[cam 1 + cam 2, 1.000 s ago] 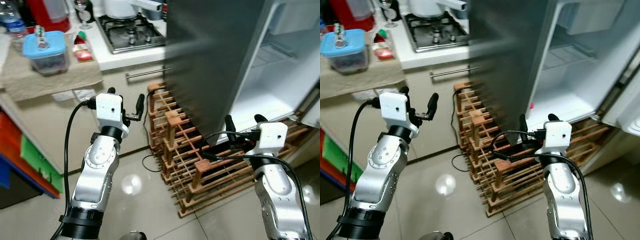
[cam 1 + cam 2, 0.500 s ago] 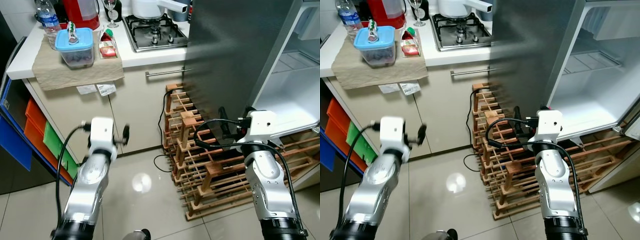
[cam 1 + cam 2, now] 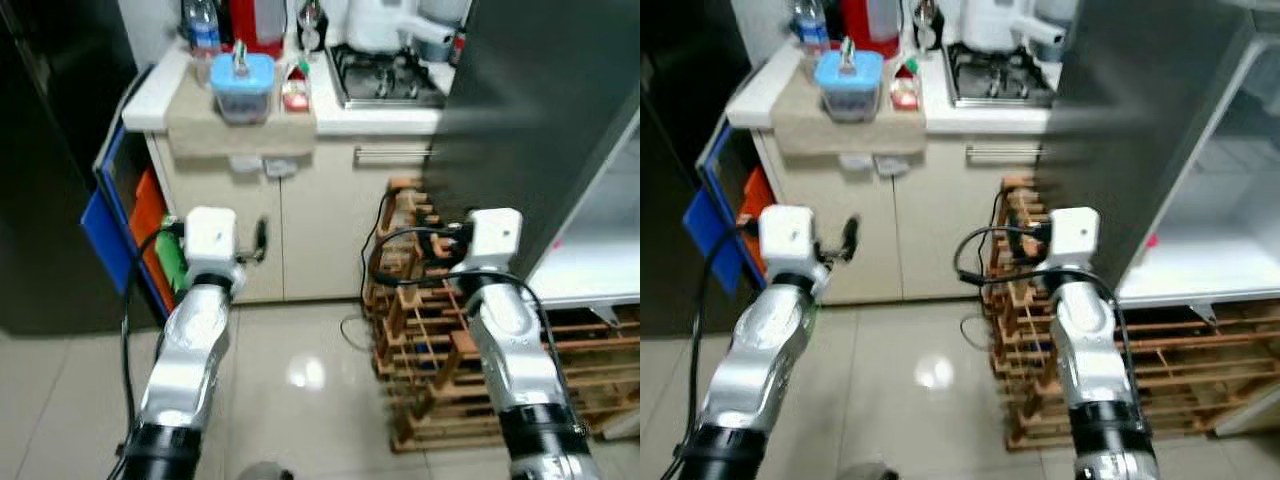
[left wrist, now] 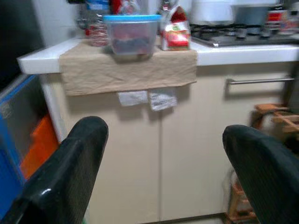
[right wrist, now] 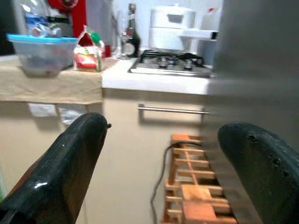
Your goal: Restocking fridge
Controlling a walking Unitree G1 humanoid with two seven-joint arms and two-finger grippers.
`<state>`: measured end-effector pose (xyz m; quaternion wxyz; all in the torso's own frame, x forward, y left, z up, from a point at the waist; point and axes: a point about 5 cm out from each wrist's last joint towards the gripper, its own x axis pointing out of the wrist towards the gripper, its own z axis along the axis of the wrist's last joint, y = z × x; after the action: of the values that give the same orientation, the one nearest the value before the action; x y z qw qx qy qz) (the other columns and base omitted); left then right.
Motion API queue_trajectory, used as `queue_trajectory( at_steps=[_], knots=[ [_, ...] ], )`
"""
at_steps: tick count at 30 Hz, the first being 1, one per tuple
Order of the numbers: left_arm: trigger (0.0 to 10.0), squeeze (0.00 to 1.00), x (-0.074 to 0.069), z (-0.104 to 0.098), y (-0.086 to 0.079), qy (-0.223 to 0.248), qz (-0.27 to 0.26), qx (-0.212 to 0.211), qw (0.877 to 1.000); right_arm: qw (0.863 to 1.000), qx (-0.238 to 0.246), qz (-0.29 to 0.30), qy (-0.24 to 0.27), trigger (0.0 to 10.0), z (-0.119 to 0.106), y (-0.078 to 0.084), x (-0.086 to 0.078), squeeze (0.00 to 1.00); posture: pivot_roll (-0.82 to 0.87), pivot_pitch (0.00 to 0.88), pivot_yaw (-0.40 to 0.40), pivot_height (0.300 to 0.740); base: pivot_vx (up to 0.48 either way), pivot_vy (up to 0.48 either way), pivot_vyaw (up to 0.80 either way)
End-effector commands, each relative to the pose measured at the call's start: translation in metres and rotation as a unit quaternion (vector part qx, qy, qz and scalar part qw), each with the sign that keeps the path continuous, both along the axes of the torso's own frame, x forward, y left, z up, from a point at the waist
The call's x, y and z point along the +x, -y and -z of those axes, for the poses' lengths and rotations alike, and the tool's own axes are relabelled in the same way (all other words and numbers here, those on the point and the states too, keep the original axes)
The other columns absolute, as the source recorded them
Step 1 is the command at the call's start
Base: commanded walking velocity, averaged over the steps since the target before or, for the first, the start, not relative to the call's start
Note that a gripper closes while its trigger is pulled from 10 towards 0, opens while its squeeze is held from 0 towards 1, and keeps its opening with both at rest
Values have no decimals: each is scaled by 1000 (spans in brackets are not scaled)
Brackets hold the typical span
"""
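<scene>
A blue-lidded plastic container [image 3: 243,84] stands on a beige cloth [image 4: 128,68] on the white counter, with a red snack packet [image 3: 293,95] beside it and a water bottle [image 3: 203,28] behind. At the right the dark grey fridge door [image 3: 545,110] stands open, showing the white fridge interior [image 3: 600,250]. Both my arms are raised in front of me, well short of the counter. My left gripper [image 4: 163,133] is open and empty, facing the container and the cupboard doors. Also open and empty, my right gripper [image 5: 163,126] faces the cupboard handle and the edge of the fridge door.
A wooden wine rack [image 3: 470,330] stands on the floor beneath the fridge door, right by my right arm. A gas hob [image 3: 385,75] and a white appliance sit on the counter. Blue and orange bins [image 3: 125,215] lie at the counter's left end, beside a dark appliance.
The camera has swung left and pulled back, so the counter now sits ahead and the fridge interior at the right edge. Both grippers stay open and empty.
</scene>
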<state>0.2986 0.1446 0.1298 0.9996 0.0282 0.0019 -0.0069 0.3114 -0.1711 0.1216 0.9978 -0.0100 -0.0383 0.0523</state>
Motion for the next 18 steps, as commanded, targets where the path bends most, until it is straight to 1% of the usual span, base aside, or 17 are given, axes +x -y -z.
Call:
queue_trajectory(
  at_steps=[1,2,3,4,5,7,9,11,12,14,15,16,17,18],
  knots=[
    [10000,0,0,-3,2,6,1,6,1000,1000,6,9,-1,10000,0,5,-1,137,-43,0,-10,740,0,480,563],
    [10000,0,0,-3,2,6,1,6,1000,1000,6,9,-1,10000,0,5,-1,137,-43,0,-10,740,0,480,563],
    [10000,0,0,-3,3,5,1,12,1000,1000,8,15,-2,10000,1,7,-1,137,-45,0,-11,740,0,0,563],
    [10000,0,4,-2,4,2,0,17,1000,999,12,34,-17,10000,5,12,0,82,-49,0,-10,740,0,0,0],
    [10000,0,4,-2,4,2,0,17,1000,999,12,34,-17,10000,5,12,0,82,-49,0,-10,740,0,0,0],
    [10000,0,11,-8,4,12,9,14,1000,999,6,35,-5,10000,1,11,0,47,-49,0,-7,740,0,0,0],
    [10000,0,14,-14,6,25,20,7,999,999,2,38,4,10000,-1,10,1,43,-49,0,-7,740,0,0,0],
    [10000,0,15,-17,6,30,23,2,999,999,-4,36,11,10000,-3,8,1,43,-50,0,-2,740,442,0,0],
    [10000,0,19,-23,6,42,16,-3,999,999,-8,22,30,10000,-9,2,1,47,-53,0,3,740,442,0,0],
    [10000,0,23,-28,7,47,10,-8,999,999,-7,8,40,10000,-13,-5,1,55,-54,0,6,740,441,0,0],
    [10000,0,23,-28,7,47,10,-8,999,999,-7,8,40,10000,-13,-5,1,55,-54,0,6,740,439,0,0],
    [10000,0,24,-29,9,49,13,-11,999,999,-9,1,42,10000,-14,-7,2,90,-54,0,6,740,442,0,613],
    [10000,0,27,-31,20,55,34,-5,998,999,-15,-1,47,10000,-18,-9,4,94,-51,0,9,740,439,0,538],
    [10000,0,27,-31,20,55,34,-5,998,999,-15,-1,47,10000,-18,-9,4,94,-51,0,9,740,439,0,538]
  ],
)
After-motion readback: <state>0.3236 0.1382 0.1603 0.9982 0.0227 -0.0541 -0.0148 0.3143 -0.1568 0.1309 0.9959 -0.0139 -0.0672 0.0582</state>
